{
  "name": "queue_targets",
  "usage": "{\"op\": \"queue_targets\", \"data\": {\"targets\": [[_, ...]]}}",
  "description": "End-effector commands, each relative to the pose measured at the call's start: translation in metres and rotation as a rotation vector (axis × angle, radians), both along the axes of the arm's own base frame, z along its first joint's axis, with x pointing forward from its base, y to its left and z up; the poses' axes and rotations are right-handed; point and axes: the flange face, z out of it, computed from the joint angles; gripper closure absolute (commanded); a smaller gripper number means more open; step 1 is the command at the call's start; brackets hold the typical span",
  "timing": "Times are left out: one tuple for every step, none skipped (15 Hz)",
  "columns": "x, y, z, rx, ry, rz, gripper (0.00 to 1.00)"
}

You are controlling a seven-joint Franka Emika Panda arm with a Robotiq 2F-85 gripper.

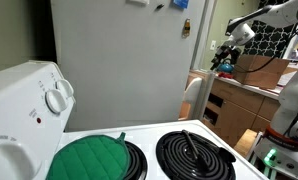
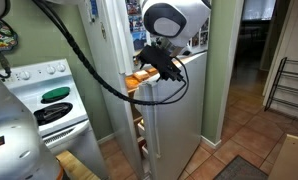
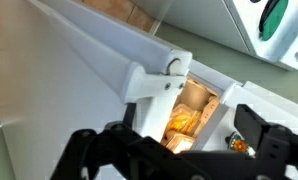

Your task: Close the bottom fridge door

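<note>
While only the wrist view shows jaws wide and empty, the fridge door (image 2: pixel 179 120) stands ajar.

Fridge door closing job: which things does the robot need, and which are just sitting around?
Needed: bottom fridge door, gripper.
Just sitting around: green pot holder, stove burner, orange food.

Bottom fridge door (image 2: pixel 179 110) hangs ajar. The gap at its 9 o'clock is slim, and food (image 2: pixel 139 78) is stuffed right inside it. The stove (image 2: pixel 49 100) blocks further out at 9. A black cable (image 2: pixel 89 70) loops in from 10. There's lots of open tile floor (image 2: pixel 239 150) at 4, with only a rack (image 2: pixel 289 85) at 3 and a tan box (image 2: pixel 291 158) at 5.
</note>
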Motion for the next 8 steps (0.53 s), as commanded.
{"op": "queue_targets", "data": {"targets": [[-0.001, -0.006, 0.002, -0.007, 0.002, -0.024, 0.0], [-0.003, -0.012, 0.003, -0.011, 0.002, -0.044, 0.0], [-0.005, -0.016, 0.002, -0.012, 0.002, -0.056, 0.0], [-0.006, -0.018, 0.002, -0.012, 0.003, -0.062, 0.0], [-0.006, -0.019, 0.002, -0.012, 0.003, -0.064, 0.0], [-0.006, -0.019, 0.002, -0.012, 0.004, -0.065, 0.0], [-0.006, -0.018, 0.002, -0.013, 0.005, -0.065, 0.0], [-0.004, -0.014, -0.001, 0.016, 0.001, -0.028, 0.0]]}}
